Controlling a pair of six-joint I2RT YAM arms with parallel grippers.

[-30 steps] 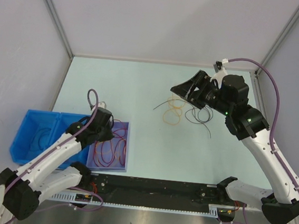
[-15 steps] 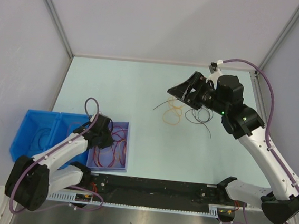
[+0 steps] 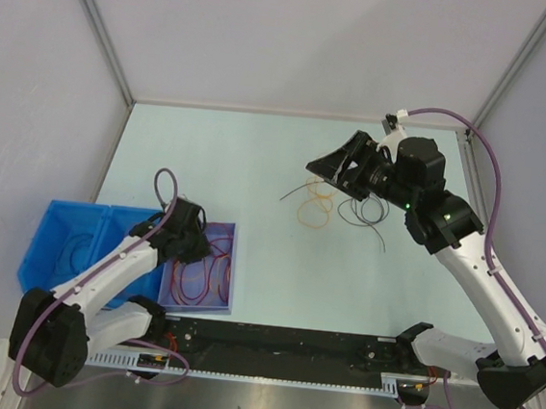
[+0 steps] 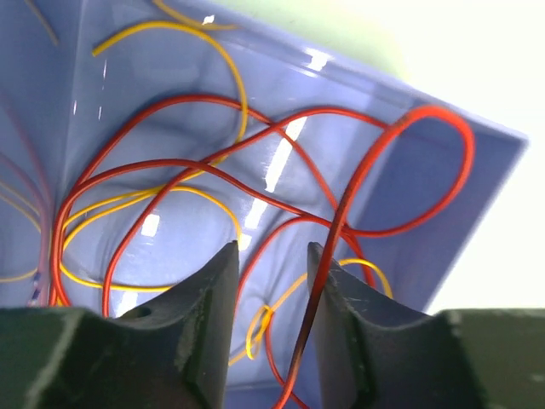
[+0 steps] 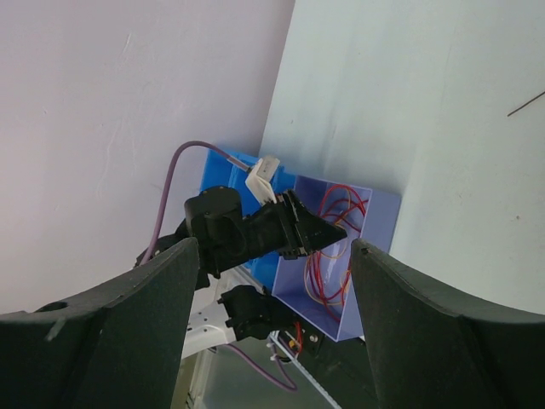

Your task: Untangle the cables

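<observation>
A loose tangle of cables lies mid-table: an orange loop [image 3: 314,208] and dark loops [image 3: 364,211]. More cables, red [image 3: 204,270] and yellow, lie in a lavender bin [image 3: 225,306]. My left gripper [image 3: 194,238] is down in that bin. In the left wrist view its jaws [image 4: 271,251] stand partly apart, with a red cable [image 4: 409,119] running past the right finger and yellow cable [image 4: 213,51] behind. My right gripper [image 3: 339,167] hangs wide open and empty above the table tangle; in its wrist view [image 5: 272,256] it looks towards the bin [image 5: 383,256].
Two blue bins [image 3: 66,247] stand left of the lavender one, with thin wires inside. The arm bases and a black rail [image 3: 279,345] run along the near edge. Grey walls close in the table on three sides.
My left gripper dipped lower into the lavender bin, then rose slightly back. My right gripper shifted a little left, then held still, open.
</observation>
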